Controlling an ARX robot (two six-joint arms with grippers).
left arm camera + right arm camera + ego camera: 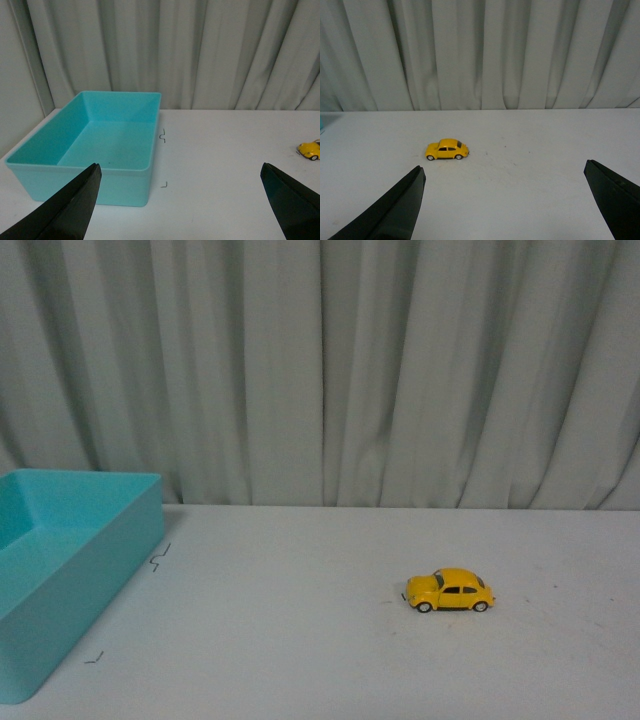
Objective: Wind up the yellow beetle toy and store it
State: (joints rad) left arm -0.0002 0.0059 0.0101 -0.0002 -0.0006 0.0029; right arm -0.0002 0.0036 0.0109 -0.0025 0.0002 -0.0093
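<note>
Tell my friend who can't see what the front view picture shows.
A yellow beetle toy sits on its wheels on a white table, right of centre. A turquoise bin is at the left edge, pale curtains behind.

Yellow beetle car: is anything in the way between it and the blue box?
No, nothing visible. Only bare white table lies between the yellow beetle toy and the turquoise bin, with small flat marks near the bin.
</note>
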